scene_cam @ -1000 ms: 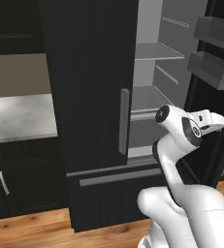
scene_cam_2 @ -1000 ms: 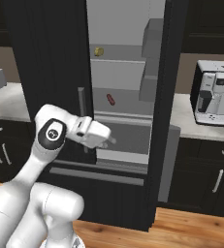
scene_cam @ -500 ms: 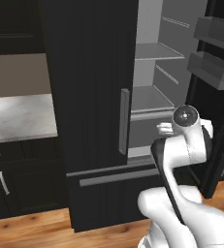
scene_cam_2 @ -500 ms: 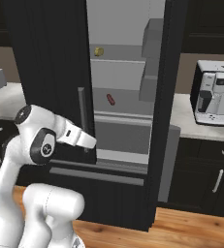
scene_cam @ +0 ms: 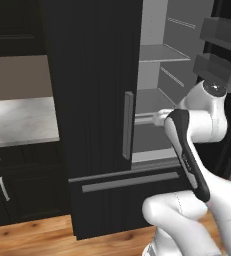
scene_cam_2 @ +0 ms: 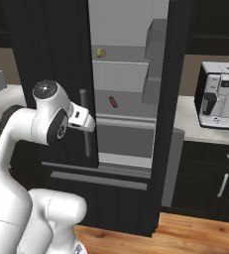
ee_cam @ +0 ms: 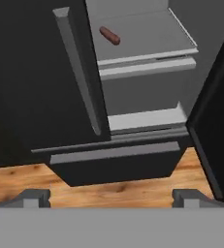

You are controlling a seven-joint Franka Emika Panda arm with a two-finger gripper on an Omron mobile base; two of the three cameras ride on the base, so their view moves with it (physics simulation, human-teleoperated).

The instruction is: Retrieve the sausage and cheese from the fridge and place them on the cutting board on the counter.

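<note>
Plainly, gripper [ee_cam: 111, 196] gapes wide, holding nothing.

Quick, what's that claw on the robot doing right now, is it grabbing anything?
Gripper: open, holding nothing; it is in front of the fridge, well short of the sausage on a shelf.

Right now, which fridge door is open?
The right-hand door of the fridge is swung out, exposing shelves with the sausage. The left door with the grey bar handle is shut.

Kitchen: fridge [scene_cam_2: 51, 74], counter [scene_cam: 17, 122], coffee machine [scene_cam_2: 219, 95]
</note>
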